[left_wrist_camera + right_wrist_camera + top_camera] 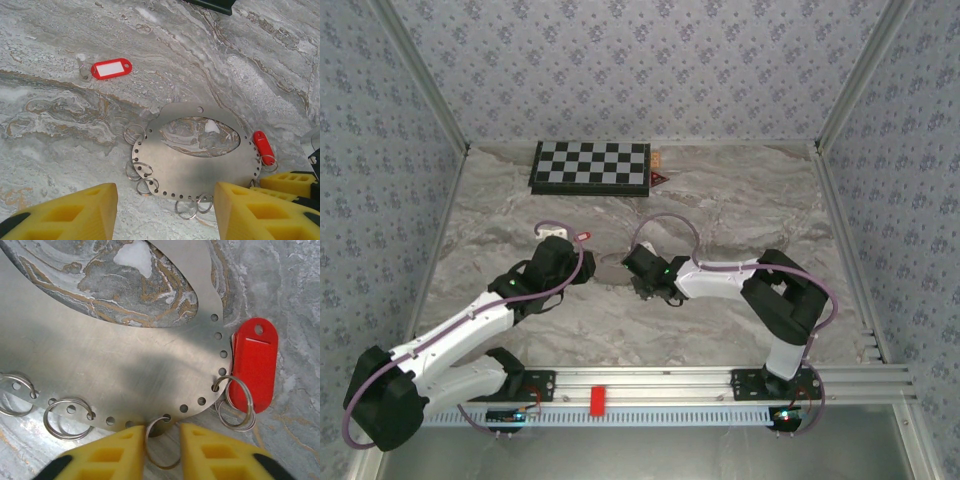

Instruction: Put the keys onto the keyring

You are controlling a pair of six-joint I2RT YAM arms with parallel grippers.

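Keyring (195,165) flat on table (50,125); one key (263,146) just beside its rim; other key (111,68) well apart on table

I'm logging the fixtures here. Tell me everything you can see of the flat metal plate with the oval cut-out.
The metal plate is a thin, brushed silvery sheet lying flat, with a large oval cut-out showing the marble table beneath. Small holes line its lower rim, and several split rings hang through them. A red tag sits at its edge, its ring seemingly through a hole. The right gripper straddles one ring.
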